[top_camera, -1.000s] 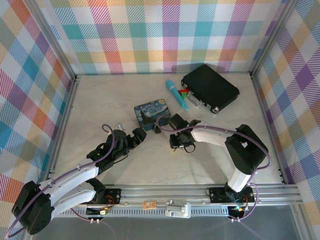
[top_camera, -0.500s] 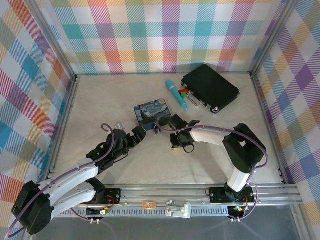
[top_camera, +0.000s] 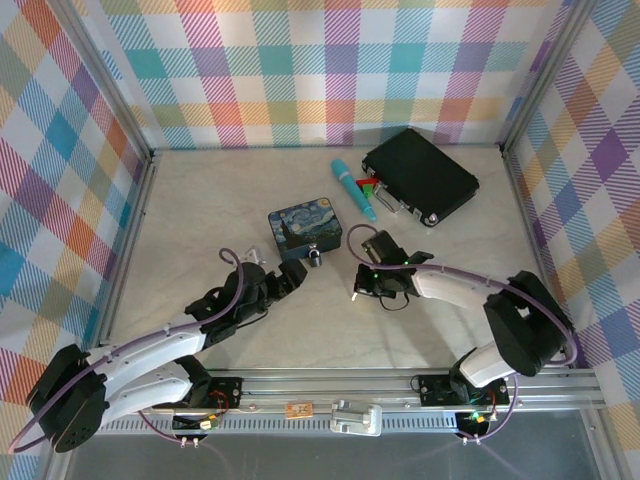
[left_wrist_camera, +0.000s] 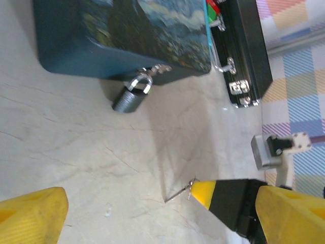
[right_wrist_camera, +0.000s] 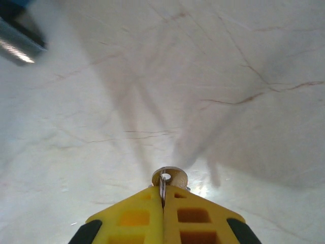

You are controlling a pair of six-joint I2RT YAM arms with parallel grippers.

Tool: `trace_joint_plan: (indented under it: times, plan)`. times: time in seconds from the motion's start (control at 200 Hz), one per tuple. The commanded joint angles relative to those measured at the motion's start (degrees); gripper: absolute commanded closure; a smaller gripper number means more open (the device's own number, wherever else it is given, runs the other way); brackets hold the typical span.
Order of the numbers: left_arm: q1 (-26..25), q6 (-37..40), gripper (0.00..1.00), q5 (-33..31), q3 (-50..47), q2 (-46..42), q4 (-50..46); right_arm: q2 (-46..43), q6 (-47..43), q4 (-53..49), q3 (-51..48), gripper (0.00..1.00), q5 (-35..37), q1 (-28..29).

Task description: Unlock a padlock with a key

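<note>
Key (right_wrist_camera: 166,178), thin silvery metal with a round head, is pinched in the right gripper (right_wrist_camera: 163,197), its yellow tips closed on it. Ahead of the left gripper (top_camera: 296,276), fingers spread wide, lies the padlock (left_wrist_camera: 131,96), small, dark and barrel-shaped with a shiny shackle, touching the painted tin (left_wrist_camera: 91,40).

In the right wrist view the key (right_wrist_camera: 169,178) showed just a small round end at lower centre, the rest pointing away beyond the pressed-together yellow fingers (right_wrist_camera: 134,216) of the right gripper (right_wrist_camera: 163,195), a grey metal thing (right_wrist_camera: 18,43) at upper left was blurred and cropped, and the left wrist view's top edge cut off the painted tin (left_wrist_camera: 101,35) and the black case (left_wrist_camera: 244,46).
</note>
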Motion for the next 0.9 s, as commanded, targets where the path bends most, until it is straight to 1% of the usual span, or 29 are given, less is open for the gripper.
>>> trace_joint_plan:
  times: [0.0, 0.125, 0.21, 0.345, 0.47, 0.51, 0.565, 0.635, 0.705, 0.8, 0.895]
  plan:
    - [-2.9, 1.1, 0.11, -2.0, 0.5, 2.0, 7.1, -3.3, 2.8, 4.2, -0.6, 1.0, -3.1, -0.4]
    - [-5.8, 2.2, 0.19, -3.2, 2.0, 5.1, 9.4, -4.6, 4.2, 6.9, -0.8, 1.0, -4.6, -0.4]
    - [-6.9, 2.0, 0.21, -3.1, 2.8, 7.4, 10.6, -4.7, 4.8, 8.4, -0.6, 1.0, -5.5, -0.5]
    - [-7.3, 1.5, 0.21, -3.0, 3.4, 9.5, 11.2, -2.9, 4.9, 9.1, -0.5, 1.0, -6.2, -0.6]
    - [-7.3, 0.5, 0.21, -4.6, 3.8, 9.5, 8.6, -1.3, 4.2, 13.5, -2.4, 1.0, -10.4, -0.7]
    - [-7.3, -0.6, 0.22, -4.7, 3.9, 9.7, 7.7, -1.1, 3.5, 14.5, -2.6, 1.0, -11.5, -0.8]
    - [-7.3, -3.2, 0.27, -4.6, 3.5, 10.4, 7.8, -1.4, 3.0, 15.0, -2.7, 1.0, -12.4, -1.1]
    - [-7.3, -6.4, 0.33, -3.8, 2.2, 11.8, 12.3, -2.1, 3.3, 16.7, -3.4, 1.0, -14.1, -1.9]
    - [-7.3, -9.6, 0.35, -3.8, 1.4, 13.5, 16.4, -3.1, 4.3, 19.3, -4.6, 1.0, -16.0, -2.7]
    - [-7.5, -14.1, 0.34, -4.1, 1.6, 16.0, 20.0, -4.9, 4.6, 22.0, -5.9, 1.0, -17.4, -3.1]
    - [-7.7, -19.1, 0.32, -4.6, 2.9, 18.3, 21.5, -6.5, 4.1, 22.5, -6.2, 1.0, -17.8, -3.1]
